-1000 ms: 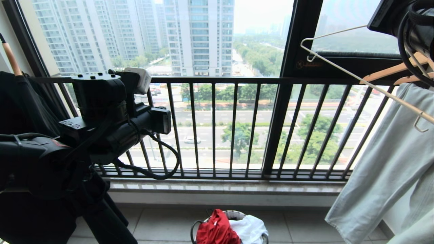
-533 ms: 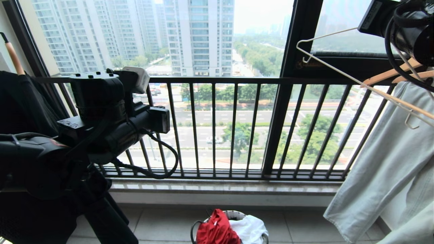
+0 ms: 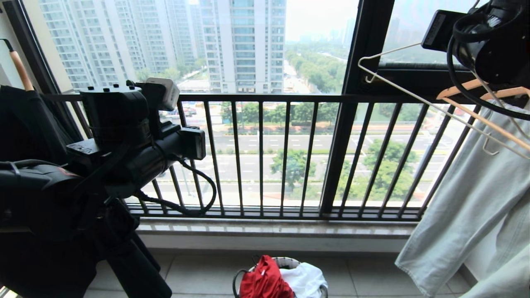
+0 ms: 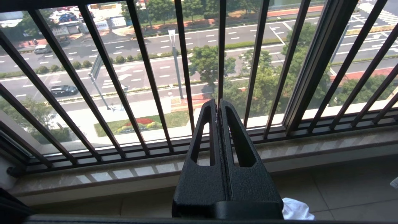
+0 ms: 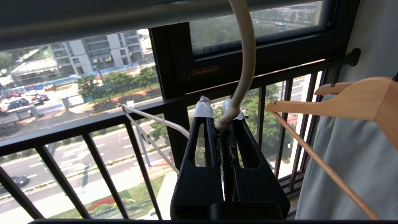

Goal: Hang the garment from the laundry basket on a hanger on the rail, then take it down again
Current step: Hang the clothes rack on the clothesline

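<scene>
The red garment (image 3: pixel 265 281) lies crumpled in the laundry basket (image 3: pixel 290 261) on the floor tiles at the bottom centre. High at the right, my right gripper (image 5: pixel 217 107) is shut on the neck of the thin white wire hanger (image 5: pixel 245 62). Its hook curves upward past a grey bar (image 5: pixel 93 18), which looks like the rail. In the head view the hanger's triangle (image 3: pixel 408 92) juts left from my right wrist (image 3: pixel 488 41). My left gripper (image 4: pixel 216 101) is shut and empty, held at the left and pointing at the balcony railing (image 4: pixel 149 77).
Pale trousers (image 3: pixel 476 198) hang at the right on wooden hangers (image 5: pixel 342 99), close beside the wire hanger. A black umbrella is at the far left. White cloth (image 3: pixel 306 279) shares the basket. The dark-barred railing (image 3: pixel 261 157) runs along the window.
My right arm has carried the wire hanger a little to the left and downward in the head view. The left arm has hardly shifted.
</scene>
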